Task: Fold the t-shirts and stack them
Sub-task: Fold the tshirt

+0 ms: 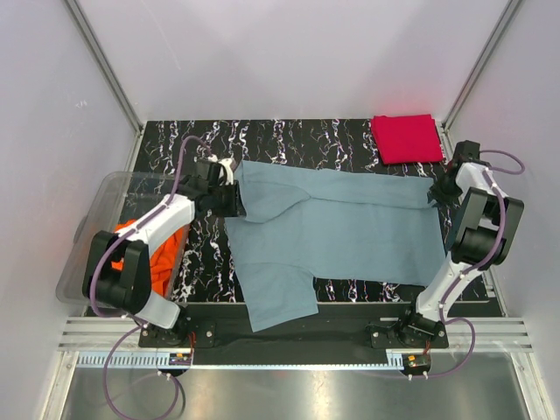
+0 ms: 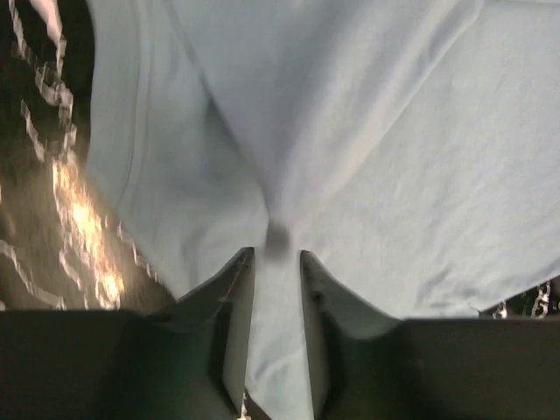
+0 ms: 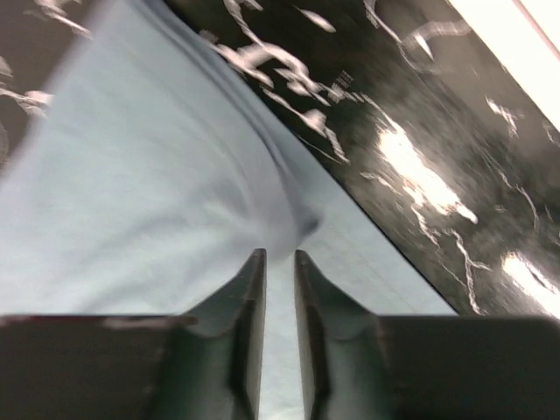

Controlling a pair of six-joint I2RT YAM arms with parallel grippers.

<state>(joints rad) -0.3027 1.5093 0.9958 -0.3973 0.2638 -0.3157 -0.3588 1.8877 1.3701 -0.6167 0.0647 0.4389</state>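
Left gripper [image 2: 276, 255] and right gripper [image 3: 274, 254] each letting go of the spread, wrinkled grey-blue t-shirt [image 1: 350, 229]

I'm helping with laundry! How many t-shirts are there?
3. A grey-blue cloth t-shirt spread centrally, a folded crimson t-shirt far right, an orange t-shirt in the clear plastic bin, left; more may hide there.

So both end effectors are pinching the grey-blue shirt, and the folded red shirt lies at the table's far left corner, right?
No, the top external view shows the red shirt at the far right corner. The left end effector and right end effector are letting go of the grey-blue shirt.
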